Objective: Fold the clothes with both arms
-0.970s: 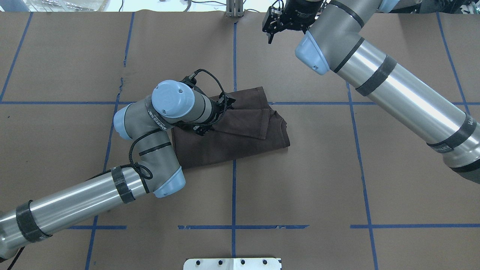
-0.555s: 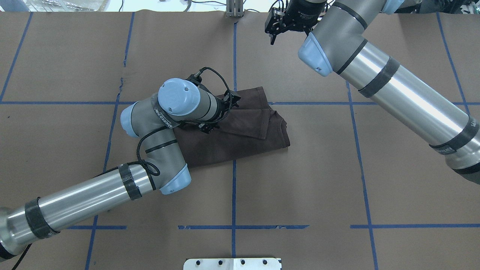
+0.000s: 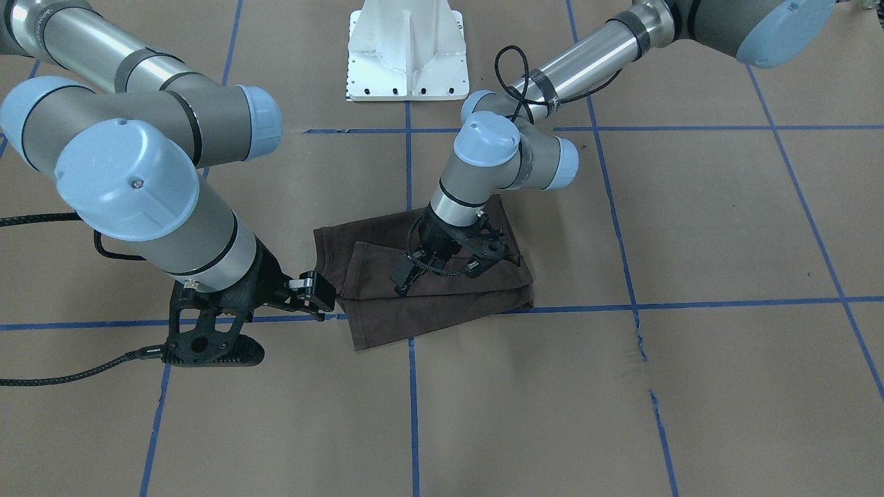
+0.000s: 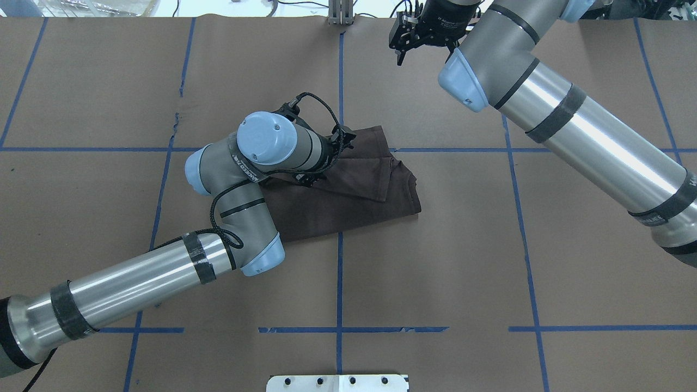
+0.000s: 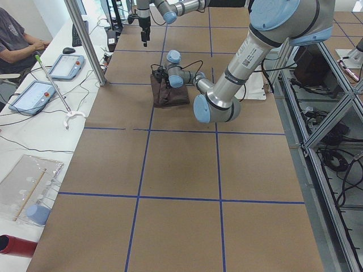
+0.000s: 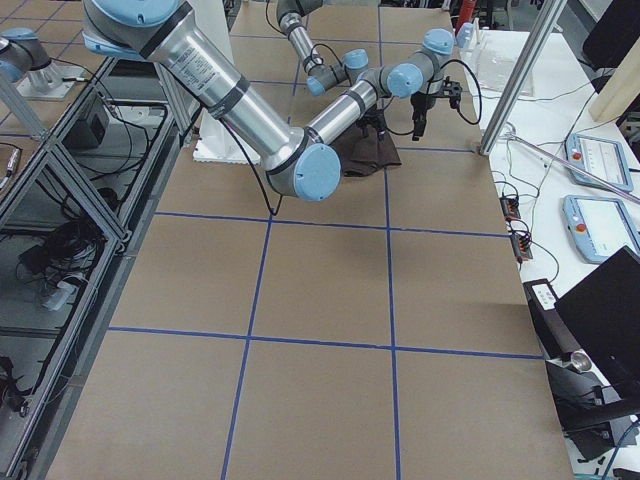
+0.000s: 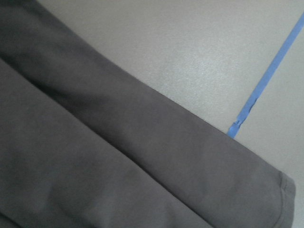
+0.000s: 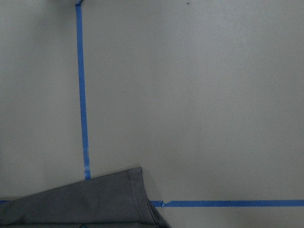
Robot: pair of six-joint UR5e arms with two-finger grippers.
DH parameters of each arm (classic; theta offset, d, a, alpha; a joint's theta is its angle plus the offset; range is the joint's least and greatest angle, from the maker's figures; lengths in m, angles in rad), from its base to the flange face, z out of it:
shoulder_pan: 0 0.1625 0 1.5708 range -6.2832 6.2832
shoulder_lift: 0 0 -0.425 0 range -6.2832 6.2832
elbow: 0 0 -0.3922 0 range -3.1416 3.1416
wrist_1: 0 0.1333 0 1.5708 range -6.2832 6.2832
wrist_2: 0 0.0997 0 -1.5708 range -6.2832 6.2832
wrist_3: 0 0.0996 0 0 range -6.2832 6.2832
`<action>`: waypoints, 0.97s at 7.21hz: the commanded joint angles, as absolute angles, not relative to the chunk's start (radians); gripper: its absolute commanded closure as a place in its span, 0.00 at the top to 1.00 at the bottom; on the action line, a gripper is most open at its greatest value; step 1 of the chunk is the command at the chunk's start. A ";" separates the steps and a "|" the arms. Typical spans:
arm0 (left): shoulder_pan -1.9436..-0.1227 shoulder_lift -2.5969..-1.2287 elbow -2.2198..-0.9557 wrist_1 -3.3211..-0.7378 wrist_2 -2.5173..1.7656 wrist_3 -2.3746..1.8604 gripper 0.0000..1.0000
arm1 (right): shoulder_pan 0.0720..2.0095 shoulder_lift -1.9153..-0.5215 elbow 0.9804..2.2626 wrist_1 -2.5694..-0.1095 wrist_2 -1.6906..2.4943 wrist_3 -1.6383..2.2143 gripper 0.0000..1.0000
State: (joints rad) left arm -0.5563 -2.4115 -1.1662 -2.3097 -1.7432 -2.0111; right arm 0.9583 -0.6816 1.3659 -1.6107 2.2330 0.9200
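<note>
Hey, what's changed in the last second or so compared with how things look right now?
The left tool slid across the folded T-shirt toward the robot's right and slightly forward, with its arm following. The right tool, well clear of the cloth, drifted a little further to the right. No grab or release is visible. The T-shirt kept its folded shape and its place.

1 T-shirt (image 4: 348, 201), under the left gripper (image 3: 442, 262). 2 arms: left arm (image 4: 136, 283), right arm (image 4: 588, 136). 2 grippers; right gripper (image 3: 321, 293) off the shirt. 1 pedestal base (image 3: 406, 52). 1 person (image 5: 17, 42). 2 teach pendants (image 5: 61, 66), well apart from both grippers.
</note>
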 commanded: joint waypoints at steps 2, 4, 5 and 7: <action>-0.571 -2.430 -1.147 -2.339 -1.723 -2.013 1.00 | 0.960 -0.684 1.370 -1.611 2.233 0.920 1.00; -0.571 -2.427 -1.157 -2.324 -1.736 -2.013 1.00 | 0.960 -0.690 1.379 -1.611 2.233 0.920 1.00; -0.569 -2.422 -1.169 -2.306 -1.770 -2.016 1.00 | 0.960 -0.690 1.381 -1.611 2.232 0.920 1.00; -0.543 -2.424 -1.242 -2.238 -1.782 -2.063 1.00 | 0.960 -0.693 1.387 -1.612 2.232 0.920 1.00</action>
